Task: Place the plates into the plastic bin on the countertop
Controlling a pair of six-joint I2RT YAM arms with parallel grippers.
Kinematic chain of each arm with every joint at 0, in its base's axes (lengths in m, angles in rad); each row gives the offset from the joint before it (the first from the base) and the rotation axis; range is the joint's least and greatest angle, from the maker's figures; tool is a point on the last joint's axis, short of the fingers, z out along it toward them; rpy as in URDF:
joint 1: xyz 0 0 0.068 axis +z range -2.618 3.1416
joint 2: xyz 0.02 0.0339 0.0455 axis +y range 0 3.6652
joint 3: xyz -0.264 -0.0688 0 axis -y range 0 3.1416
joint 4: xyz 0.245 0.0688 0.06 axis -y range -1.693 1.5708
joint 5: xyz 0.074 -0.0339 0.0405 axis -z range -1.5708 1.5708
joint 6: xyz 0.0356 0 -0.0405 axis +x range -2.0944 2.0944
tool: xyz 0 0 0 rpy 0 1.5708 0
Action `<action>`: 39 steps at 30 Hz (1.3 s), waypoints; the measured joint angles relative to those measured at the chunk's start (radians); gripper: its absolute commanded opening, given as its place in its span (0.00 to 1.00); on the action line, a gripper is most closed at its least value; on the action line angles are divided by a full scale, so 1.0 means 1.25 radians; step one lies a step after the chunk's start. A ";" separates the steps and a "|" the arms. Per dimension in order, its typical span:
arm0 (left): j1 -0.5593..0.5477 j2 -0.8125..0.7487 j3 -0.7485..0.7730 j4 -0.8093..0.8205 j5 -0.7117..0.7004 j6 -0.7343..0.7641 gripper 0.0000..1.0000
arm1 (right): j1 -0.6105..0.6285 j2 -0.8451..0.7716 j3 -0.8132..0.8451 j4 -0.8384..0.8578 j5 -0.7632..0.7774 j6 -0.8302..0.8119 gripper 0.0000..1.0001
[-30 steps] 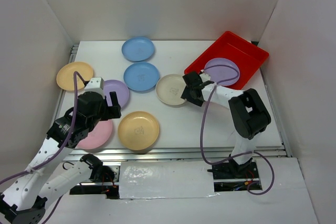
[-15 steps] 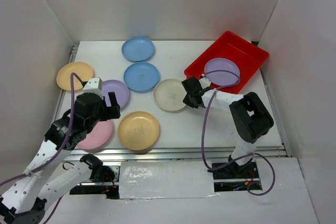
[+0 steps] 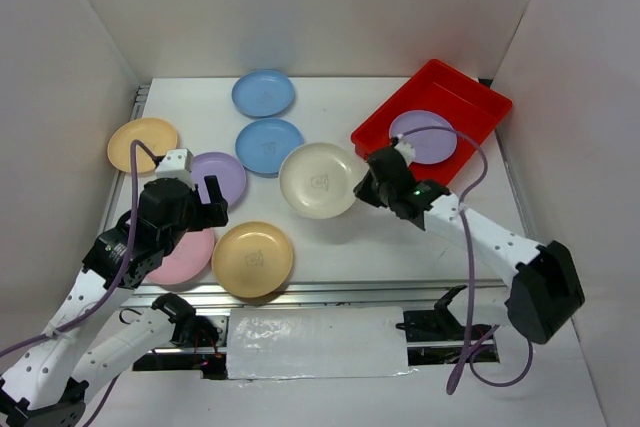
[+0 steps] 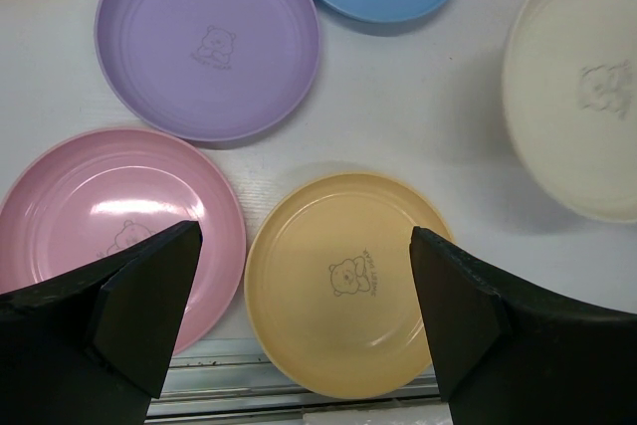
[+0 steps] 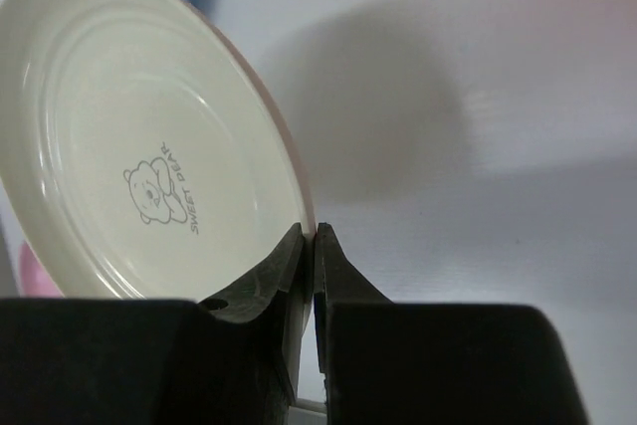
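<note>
Right claw point(image 3: 372, 187): pinching cream plate point(image 3: 318, 180) by rim, tilted above bench point(image 3: 400, 247) | Left claw point(image 4: 304, 236): spread over yellow plate point(image 4: 348, 316) near front edge | Red bin point(image 3: 470, 97): back-right corner, holding lilac plate point(image 3: 425, 137)

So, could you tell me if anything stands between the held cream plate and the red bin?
Nothing visible does: beyond the right gripper pinching the cream plate by its rim, only bare countertop reaches the red bin, which holds one lilac plate.

Right claw point(image 3: 368, 187) grips the cream plate point(image 3: 318, 180) beside the red bin point(image 3: 452, 90).
</note>
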 measured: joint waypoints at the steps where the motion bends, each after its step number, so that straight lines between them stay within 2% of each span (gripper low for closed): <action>1: 0.000 0.000 0.000 0.000 0.000 0.000 0.99 | -0.024 -0.033 0.018 -0.011 -0.003 -0.014 0.00; 3: 0.000 0.000 0.000 0.000 -0.001 0.000 0.99 | -0.086 -0.052 0.063 -0.035 -0.022 -0.042 0.00; 6: 0.000 0.000 0.000 0.000 -0.004 0.000 0.99 | -0.233 -0.022 0.145 -0.052 -0.052 -0.089 0.00; 9: 0.000 0.000 0.000 0.000 -0.005 0.000 0.99 | -0.403 0.071 0.237 -0.069 -0.078 -0.124 0.00; 13: 0.000 0.000 0.000 0.000 -0.005 0.000 0.99 | -0.561 0.190 0.318 -0.103 -0.102 -0.144 0.00; 17: 0.000 0.000 0.000 0.000 -0.005 0.000 0.99 | -0.642 0.293 0.404 -0.154 -0.113 -0.161 0.00; 21: 0.000 0.000 0.000 0.000 -0.005 0.000 0.99 | -0.661 0.372 0.462 -0.170 -0.125 -0.179 0.02; 23: 0.000 0.001 0.000 0.000 -0.005 0.000 0.99 | -0.665 0.383 0.462 -0.176 -0.131 -0.184 0.11; 24: 0.000 0.003 0.000 0.000 -0.004 0.000 0.99 | -0.666 0.385 0.462 -0.180 -0.137 -0.186 0.52; 25: 0.000 0.005 0.000 0.000 -0.004 0.000 0.99 | -0.668 0.385 0.462 -0.182 -0.144 -0.183 0.69; 27: 0.000 0.009 0.000 0.000 -0.004 0.000 0.99 | -0.672 0.384 0.465 -0.183 -0.151 -0.191 0.80; 30: 0.000 0.019 0.000 0.000 -0.004 0.000 0.99 | -0.672 0.377 0.469 -0.189 -0.158 -0.192 0.82; 31: 0.000 0.023 0.000 0.000 -0.003 0.000 0.99 | -0.670 0.367 0.469 -0.194 -0.156 -0.192 1.00; 36: 0.000 0.034 0.000 0.000 0.002 0.000 0.99 | -0.617 0.231 0.470 -0.212 -0.135 -0.203 1.00; 39: 0.000 0.033 0.000 0.000 0.002 0.000 0.99 | -0.519 0.115 0.468 -0.206 -0.133 -0.227 1.00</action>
